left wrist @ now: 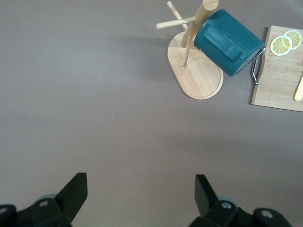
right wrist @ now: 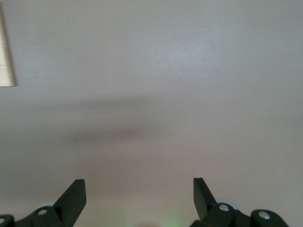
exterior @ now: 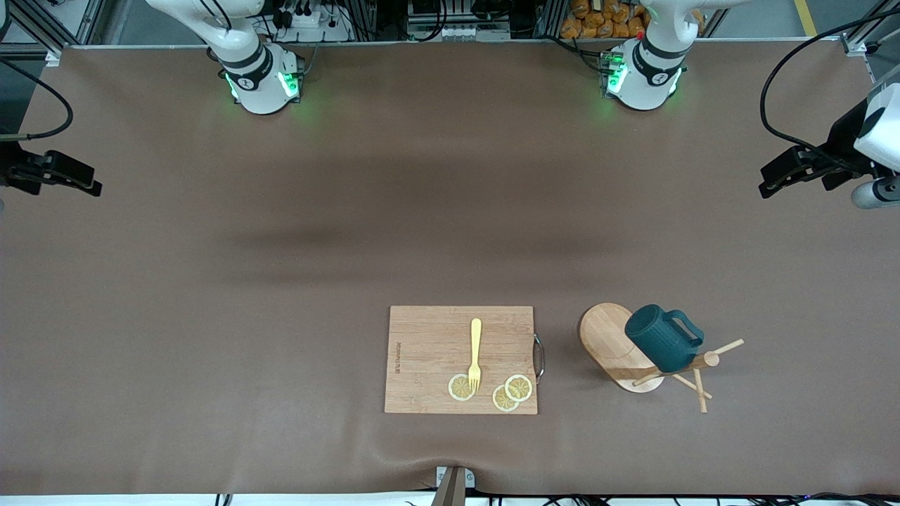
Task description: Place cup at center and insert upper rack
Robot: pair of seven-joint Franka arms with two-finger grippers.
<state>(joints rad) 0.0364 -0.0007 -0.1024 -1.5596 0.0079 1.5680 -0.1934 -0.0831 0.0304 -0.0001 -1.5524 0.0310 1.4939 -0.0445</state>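
- Right hand (right wrist: 139,189) hangs over bare desk (exterior: 281,281) at about 9 o'clock, taking the desk as a dial in the front view with 12 at the robots' bases. Its two black fingers stand wide apart with nothing between them. This arm is moving.
- Cutting board (exterior: 429,351), a light wooden rectangle, lies flat at about 6 o'clock, near the desk edge closest to the front camera. It has a metal handle on the side toward the left arm's end.
- Yellow fork (exterior: 475,355) lies on the board, its handle pointing to 12 o'clock. Its tines rest on one lemon slice (exterior: 461,387).
- Two more lemon slices (exterior: 512,393) overlap each other at the board's 5 o'clock corner.
- Upper rack (exterior: 612,337) stands just beside the board at about 4 to 5 o'clock on the desk. Its oval base lies flat, its post is upright, and thin pegs stick out from the post.
- Cup (exterior: 661,341), dark teal and ribbed, hangs tilted against the rack's post above the base, off the desk. Its loop handle is turned toward the left arm's end.
- Left hand (left wrist: 141,184) hangs over bare desk at about 3 o'clock, well apart from the rack. Its fingers are spread wide and hold nothing. This arm waits.
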